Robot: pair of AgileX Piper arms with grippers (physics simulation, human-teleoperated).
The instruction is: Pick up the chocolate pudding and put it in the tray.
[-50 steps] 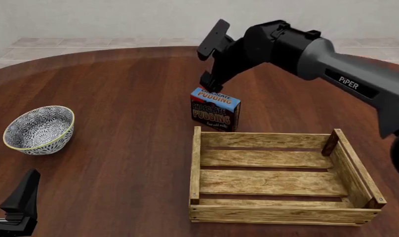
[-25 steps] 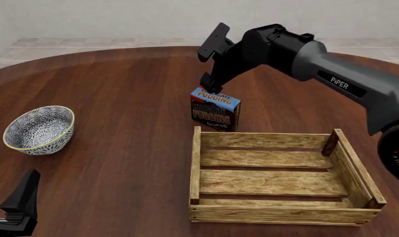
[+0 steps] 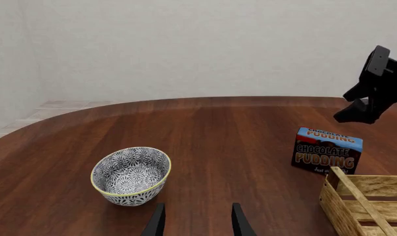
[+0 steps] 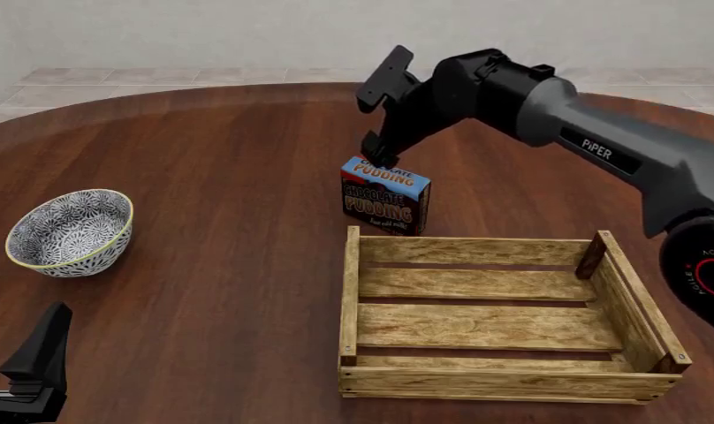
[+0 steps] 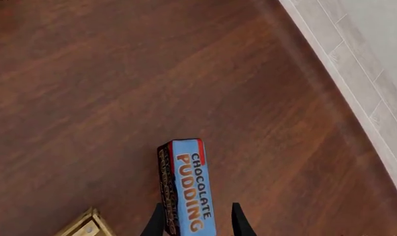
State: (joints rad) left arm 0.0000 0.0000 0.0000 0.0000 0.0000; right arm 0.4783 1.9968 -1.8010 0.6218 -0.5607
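Observation:
The chocolate pudding is a small carton with a light blue top, standing upright on the table just beyond the tray's far left corner; it also shows as the carton and, from above, the blue top. The tray is a shallow wooden slat crate with nothing inside. My right gripper hangs open just over the carton's far top edge, one finger to each side. My left gripper rests open at the near left, fingers holding nothing.
A grey-patterned bowl with a yellow rim sits at the left of the round wooden table, near my left gripper. The right arm's long grey forearm reaches over the table behind the tray.
The right arm's forearm has shifted slightly to the left and back, while its gripper stays above the carton. The pudding, tray, bowl and left arm have not moved.

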